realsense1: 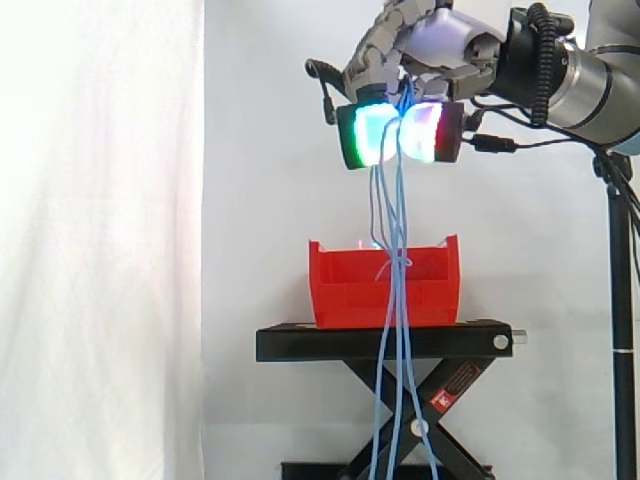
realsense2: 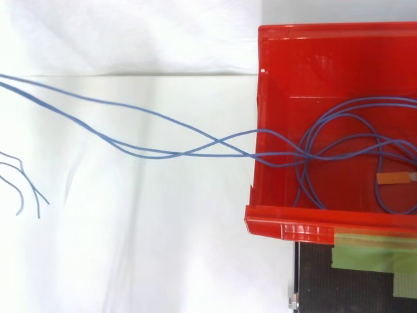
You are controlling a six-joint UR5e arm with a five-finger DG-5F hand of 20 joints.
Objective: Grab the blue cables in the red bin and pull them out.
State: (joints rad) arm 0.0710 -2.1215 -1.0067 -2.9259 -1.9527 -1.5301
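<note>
We see a black scissor-lift stand (realsense1: 300, 343) before a white curtain (realsense1: 100, 240), and on its flat top one red bin (realsense1: 340, 295) sits upright, about midway along it, with its base resting directly on the black surface.

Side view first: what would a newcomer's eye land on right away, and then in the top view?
The hand, high above the red bin in the side view, pinches the blue cables between glowing fingertips. The strands hang down past the black stand. From the top, the cables loop inside the bin and trail out over its left wall.
</note>
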